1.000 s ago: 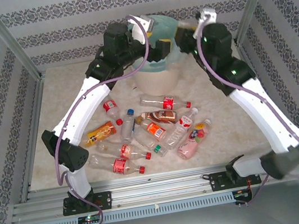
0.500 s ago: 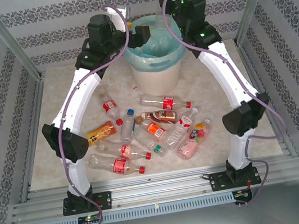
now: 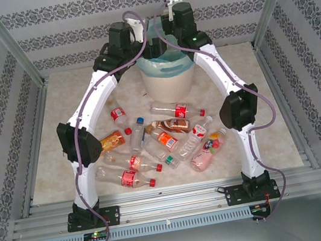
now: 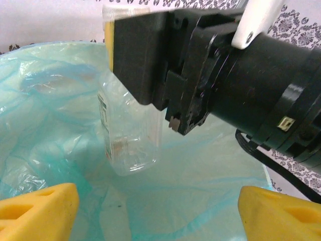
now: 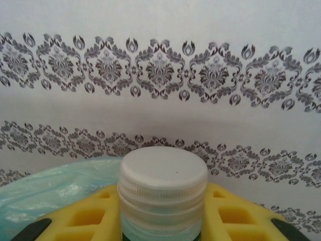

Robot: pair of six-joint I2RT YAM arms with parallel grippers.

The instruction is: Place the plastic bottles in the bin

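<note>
The right end effector (image 5: 163,223) is clenched on a clear bottle (image 4: 130,135), its yellow pads (image 5: 90,218) pressed on either side of the neck just under the white cap (image 5: 163,170). The bottle is upright, cap at 12 o'clock and base at 6 o'clock, and hangs in the mouth of the bin (image 3: 169,81) over the pale turquoise liner (image 4: 45,100). Cannot tell whether the base touches the liner. The left end effector (image 4: 158,213) is released: its yellow fingertips (image 4: 40,211) stand wide apart at 7 and 5 o'clock of the left wrist view with nothing between them. It is poised over the bin's opening, just beside the right end effector and facing the held bottle. In the top view the bin sits at the 12 o'clock end of the table (image 3: 254,93), close to the patterned wall (image 5: 160,65). The left arm (image 3: 93,100) arches up to it from 7 o'clock and the right arm (image 3: 220,74) from 5 o'clock. The other bottles (image 3: 158,142) lie on their sides in a loose heap at the table's centre, at 6 o'clock from the bin, the nearest right by its foot. An orange bottle (image 3: 108,143) lies at the heap's 9 o'clock edge, a pink bottle (image 3: 206,157) at 4 o'clock and a red-labelled bottle (image 3: 134,177) at 6 o'clock.
</note>
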